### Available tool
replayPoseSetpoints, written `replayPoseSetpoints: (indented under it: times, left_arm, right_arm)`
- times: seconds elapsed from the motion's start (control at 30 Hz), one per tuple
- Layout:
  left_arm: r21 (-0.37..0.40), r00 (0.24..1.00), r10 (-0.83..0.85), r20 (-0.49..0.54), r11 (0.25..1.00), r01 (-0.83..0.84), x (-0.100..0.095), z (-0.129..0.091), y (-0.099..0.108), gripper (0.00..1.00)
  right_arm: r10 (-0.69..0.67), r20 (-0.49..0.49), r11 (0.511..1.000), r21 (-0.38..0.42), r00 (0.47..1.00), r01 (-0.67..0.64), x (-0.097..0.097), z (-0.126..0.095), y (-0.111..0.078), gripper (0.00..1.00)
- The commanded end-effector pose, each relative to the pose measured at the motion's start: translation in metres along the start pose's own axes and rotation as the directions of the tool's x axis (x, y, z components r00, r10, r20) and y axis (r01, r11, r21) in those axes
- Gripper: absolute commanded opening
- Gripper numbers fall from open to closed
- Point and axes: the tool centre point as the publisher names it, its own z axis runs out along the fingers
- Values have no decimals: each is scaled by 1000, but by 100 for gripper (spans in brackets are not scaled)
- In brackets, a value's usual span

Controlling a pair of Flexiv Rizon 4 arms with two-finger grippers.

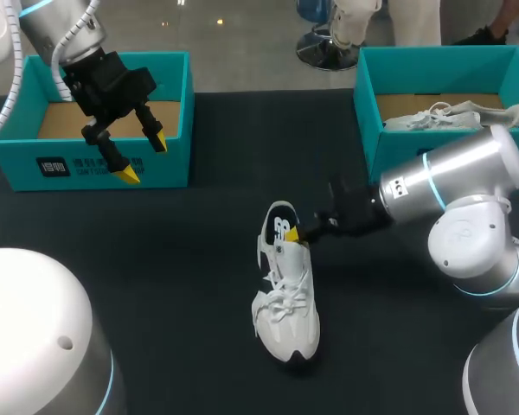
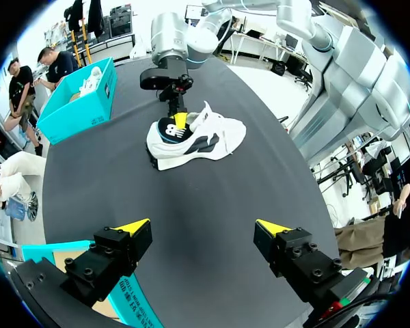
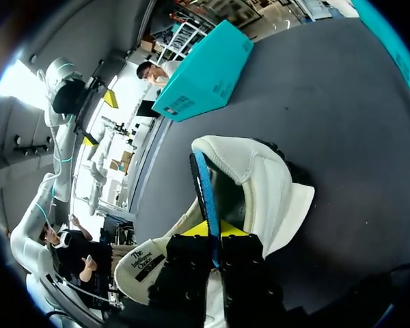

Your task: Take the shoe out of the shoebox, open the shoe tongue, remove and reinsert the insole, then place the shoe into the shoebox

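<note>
1. Shoe (image 1: pixel 287 303), white, rests laces up on the dark table (image 1: pixel 156 259) between the two teal boxes, outside both, with its toe toward the robot
2. Right gripper (image 1: pixel 296 233) is at the heel opening, its fingers pressed together on the blue-edged insole (image 3: pixel 203 184), which stands partly out of the shoe
3. Left gripper (image 1: pixel 143 157) hangs spread wide and empty above the front wall of the left shoebox (image 1: pixel 104 164)
4. Right shoebox (image 1: pixel 432 73) holds a second white shoe (image 1: pixel 441 115)
</note>
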Motion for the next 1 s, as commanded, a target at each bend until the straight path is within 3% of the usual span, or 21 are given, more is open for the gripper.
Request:
replayPoseSetpoints:
  times: [0.03,0.1,0.13,0.3,0.37,0.47,0.63,0.67,0.7,0.73,1.0]
  left_arm:
    - [-2,1000,0,-1,1000,0,0,-1,0,100]
    - [-2,1000,0,-1,1000,0,0,-1,0,100]
    - [-2,1000,0,-1,1000,0,0,-1,0,100]
    - [-2,1000,0,-1,1000,0,0,-1,0,100]
    - [-2,1000,0,-1,1000,0,0,-1,0,100]
    - [-2,1000,0,-1,1000,0,0,-1,0,100]
    - [-2,1000,0,-1,1000,0,0,-1,0,100]
    - [-2,1000,0,-1,1000,0,0,-1,0,100]
    - [-2,1000,0,-1,1000,0,0,-1,0,100]
    - [-2,1000,0,-1,1000,0,0,-1,0,100]
    - [-2,1000,0,-1,1000,0,0,-1,0,100]
  right_arm:
    - [2,18,1000,1,1000,-2,-2,0,4,44]
    - [-3,25,1000,-4,1000,3,0,-3,9,54]
    - [-8,26,1000,-5,1000,8,1,-4,11,69]
    - [-24,37,1000,-3,999,25,5,-7,23,85]
    - [-31,38,1000,-3,999,31,7,-6,27,85]
    - [-40,37,999,-2,999,40,9,-5,31,76]
    - [-63,34,998,-7,997,64,14,-4,36,35]
    - [-67,35,998,-7,997,67,15,-5,36,24]
    - [-70,35,998,-7,997,70,16,-5,36,5]
    - [-72,36,997,-7,997,72,16,-5,36,0]
    - [-64,51,998,-11,997,65,14,-9,31,0]
